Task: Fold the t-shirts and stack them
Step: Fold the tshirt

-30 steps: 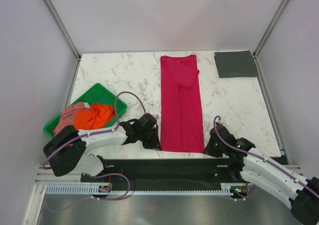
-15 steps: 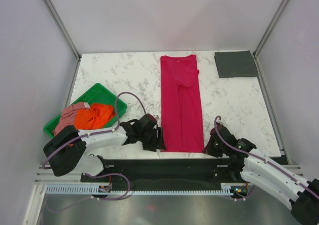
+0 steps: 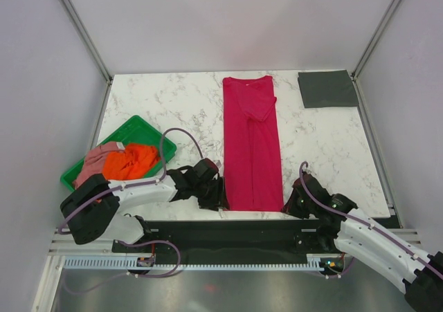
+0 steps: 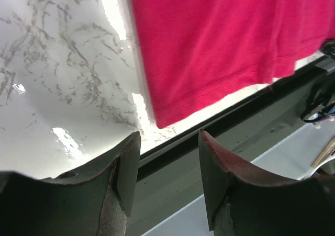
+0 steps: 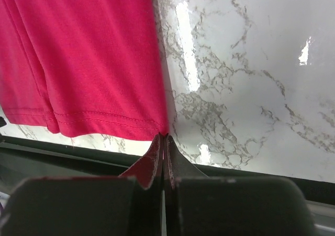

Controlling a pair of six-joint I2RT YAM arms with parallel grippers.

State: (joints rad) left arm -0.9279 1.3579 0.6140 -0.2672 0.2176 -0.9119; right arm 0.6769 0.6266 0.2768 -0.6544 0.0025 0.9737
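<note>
Left fingers point(image 4: 123, 173) spread wide, empty, a hem corner of the crimson t-shirt point(image 4: 220, 42) just ahead; right fingers point(image 5: 175, 165) pressed shut, tips touching its other hem corner on the tabletop point(image 5: 251, 89).

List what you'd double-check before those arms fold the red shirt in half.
1. Red t-shirt lies flat as a long strip, sleeves tucked in: ok.
2. Left gripper holds the near-left hem corner: not ok. It is open and empty, and the corner lies just ahead of it.
3. Right gripper holds the near-right hem corner: cannot tell. It is shut with its tips at the corner, but no pinched cloth shows.
4. Dark grey t-shirt lies folded at the far right, apart from the red one: ok.
5. Orange t-shirt and pink t-shirt sit in the green tray, out of the way: ok.
</note>
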